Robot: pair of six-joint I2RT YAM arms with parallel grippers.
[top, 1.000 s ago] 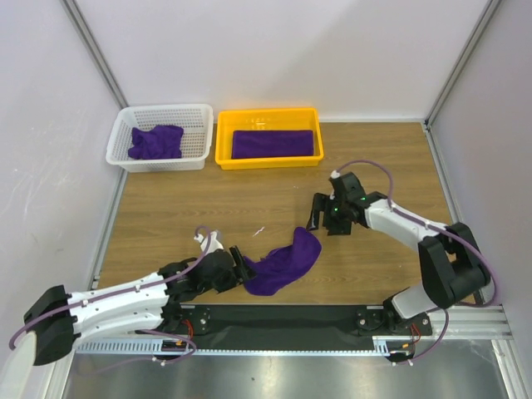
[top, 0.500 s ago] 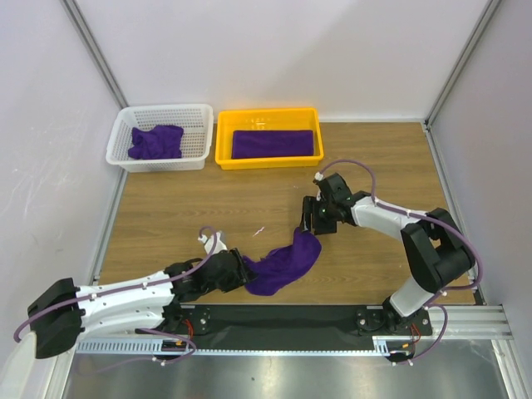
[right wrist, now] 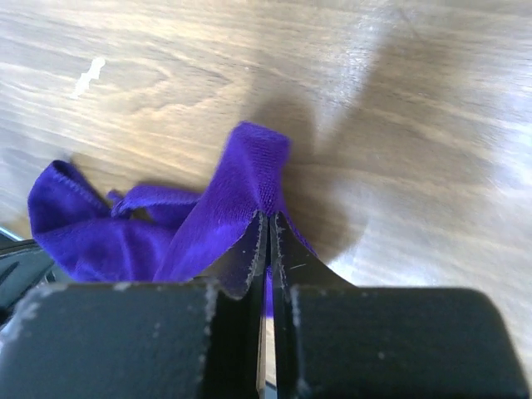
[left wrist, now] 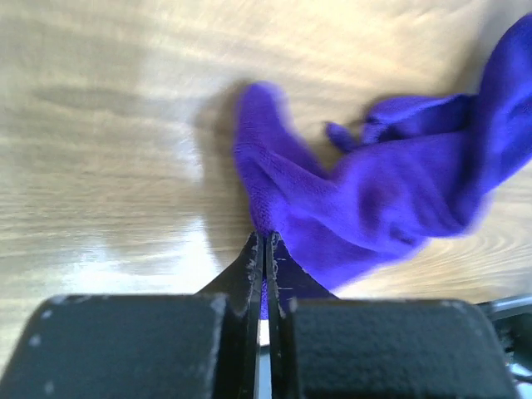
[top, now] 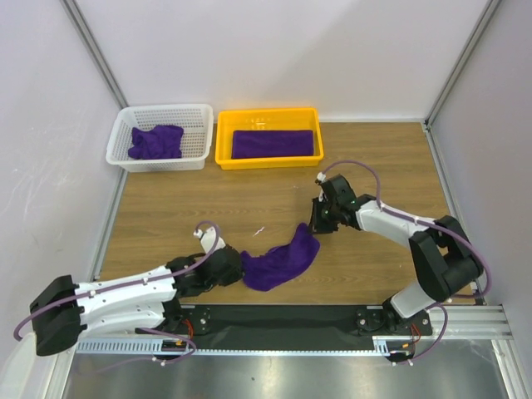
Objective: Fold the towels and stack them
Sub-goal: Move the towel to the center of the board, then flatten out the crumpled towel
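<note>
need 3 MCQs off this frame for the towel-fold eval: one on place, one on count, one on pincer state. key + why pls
1. The folded towel lies in: A) the white basket B) the yellow tray C) neither.
2. Purple towels in view: A) one B) two C) three.
3. The left pincer and right pincer are: A) both shut on the crumpled towel B) both open C) one open, one shut.

Key:
1 B: it lies flat inside the tray.
2 C: a bunched towel in the basket, one in the tray, one on the table.
3 A: each wrist view shows purple cloth nipped between closed fingers.
</note>
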